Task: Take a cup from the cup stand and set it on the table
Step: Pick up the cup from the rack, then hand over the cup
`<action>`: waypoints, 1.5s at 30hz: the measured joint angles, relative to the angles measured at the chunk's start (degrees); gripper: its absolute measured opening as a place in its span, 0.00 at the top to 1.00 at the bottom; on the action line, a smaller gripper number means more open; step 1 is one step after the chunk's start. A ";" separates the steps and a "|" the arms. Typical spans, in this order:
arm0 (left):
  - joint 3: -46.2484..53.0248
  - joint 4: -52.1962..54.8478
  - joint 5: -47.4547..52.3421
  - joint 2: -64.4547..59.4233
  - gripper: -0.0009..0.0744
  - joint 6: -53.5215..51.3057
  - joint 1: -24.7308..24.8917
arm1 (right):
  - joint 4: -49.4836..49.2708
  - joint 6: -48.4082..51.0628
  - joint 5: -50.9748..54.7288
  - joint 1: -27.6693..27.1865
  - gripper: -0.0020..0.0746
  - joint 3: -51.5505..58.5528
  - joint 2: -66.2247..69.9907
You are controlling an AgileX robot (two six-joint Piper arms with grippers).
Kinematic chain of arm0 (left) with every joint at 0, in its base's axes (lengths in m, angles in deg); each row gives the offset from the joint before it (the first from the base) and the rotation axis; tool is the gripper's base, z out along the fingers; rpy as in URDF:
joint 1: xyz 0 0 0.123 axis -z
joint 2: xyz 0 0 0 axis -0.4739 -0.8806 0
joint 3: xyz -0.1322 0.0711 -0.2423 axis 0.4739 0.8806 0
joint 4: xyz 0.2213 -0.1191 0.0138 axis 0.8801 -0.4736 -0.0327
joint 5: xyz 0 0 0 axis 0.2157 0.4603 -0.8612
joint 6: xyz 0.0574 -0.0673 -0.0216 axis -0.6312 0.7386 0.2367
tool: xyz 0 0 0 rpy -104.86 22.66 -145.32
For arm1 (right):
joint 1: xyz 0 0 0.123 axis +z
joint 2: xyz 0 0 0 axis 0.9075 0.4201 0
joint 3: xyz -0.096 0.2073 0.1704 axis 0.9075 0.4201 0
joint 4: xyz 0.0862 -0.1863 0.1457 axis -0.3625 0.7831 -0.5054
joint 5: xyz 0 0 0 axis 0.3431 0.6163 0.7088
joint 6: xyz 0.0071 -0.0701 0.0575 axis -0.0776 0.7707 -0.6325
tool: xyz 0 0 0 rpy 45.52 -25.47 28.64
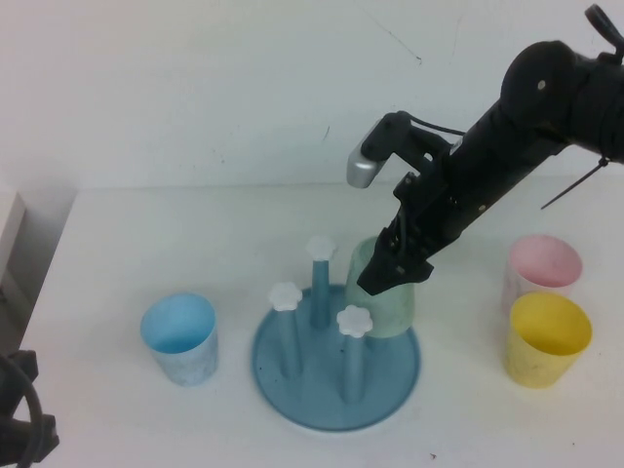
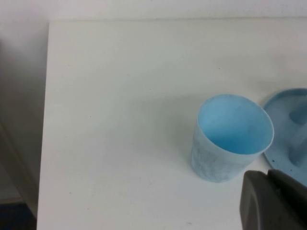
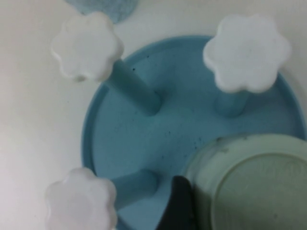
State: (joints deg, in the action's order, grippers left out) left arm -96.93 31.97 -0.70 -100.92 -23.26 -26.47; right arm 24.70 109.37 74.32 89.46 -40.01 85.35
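Note:
The pale sage-green cup [image 1: 382,292] sits upside down over one peg of the blue cup stand [image 1: 336,375], near the middle of the white table [image 1: 146,244]. My right gripper [image 1: 390,268] reaches down from the right and clasps the cup's upper end. In the right wrist view one dark finger [image 3: 178,206] presses against the cup [image 3: 254,187]; the other finger is out of frame. Three white flower caps stand free on the stand [image 3: 144,143]. My left gripper [image 2: 276,203] is shut and empty, raised at the front left beside the light blue cup [image 2: 230,139].
A light blue cup [image 1: 179,337] stands upright left of the stand. A yellow cup [image 1: 548,338] and a pink cup [image 1: 542,268] stand at the right. The left arm [image 1: 19,419] rests at the front left corner.

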 joint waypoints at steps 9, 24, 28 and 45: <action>0.02 -11.63 -0.11 0.00 0.99 0.00 0.00 | 6.18 -7.67 7.90 0.00 0.23 -13.62 -0.23; 0.02 -52.10 2.75 0.00 0.99 -16.92 0.00 | -8.23 -16.24 14.30 0.00 0.23 -31.59 -2.83; 0.02 -65.10 4.62 -0.10 0.99 -26.17 0.00 | -17.63 -16.27 14.30 0.13 0.23 -31.47 -2.14; 0.02 -69.41 5.06 -0.10 0.20 -29.70 0.00 | -46.46 -1.80 13.25 2.27 0.23 -7.36 -1.32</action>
State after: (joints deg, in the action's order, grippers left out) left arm -96.92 -37.43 4.36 -101.01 -52.96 -26.47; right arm -21.76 107.56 87.57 91.73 -47.38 84.03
